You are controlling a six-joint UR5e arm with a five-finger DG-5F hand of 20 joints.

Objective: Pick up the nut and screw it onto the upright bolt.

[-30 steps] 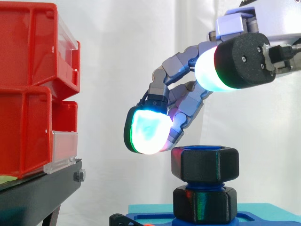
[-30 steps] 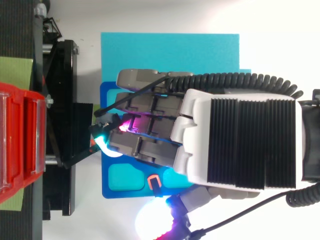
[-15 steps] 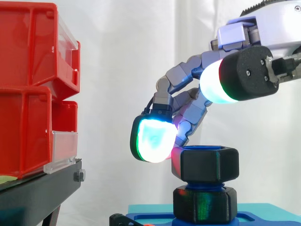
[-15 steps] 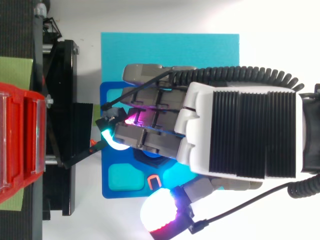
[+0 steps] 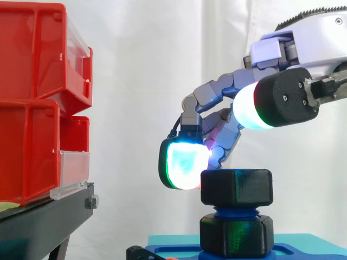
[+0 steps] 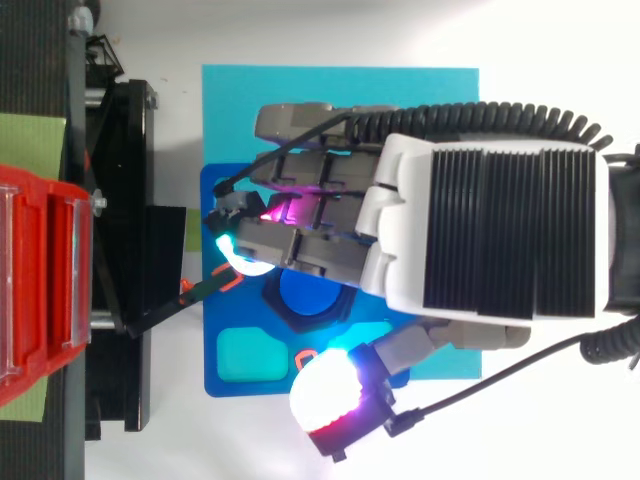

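I have the black hexagonal nut [image 5: 237, 187] sitting level on the top end of the upright blue bolt [image 5: 236, 209], with a short band of blue thread showing just beneath it. From above, I see the bolt's round blue tip inside the nut's hole.

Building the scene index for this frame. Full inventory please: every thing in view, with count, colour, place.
nut: 1, black, sitting on the upright bolt, top of the stack
bolt: 1, blue, upright in the plate
hex piece: 1, black, round the bolt's base, below the nut
plate: 1, blue with cyan pockets, on the mat
mat: 1, cyan, under the plate
bins: 2, red with clear fronts, stacked at left
stand: 1, black, under the bins
green patches: 2, beside the bins seen from above
curtain: 1, white, behind everything
hand: 1, grey and white, over the nut, entering from the right in the side view
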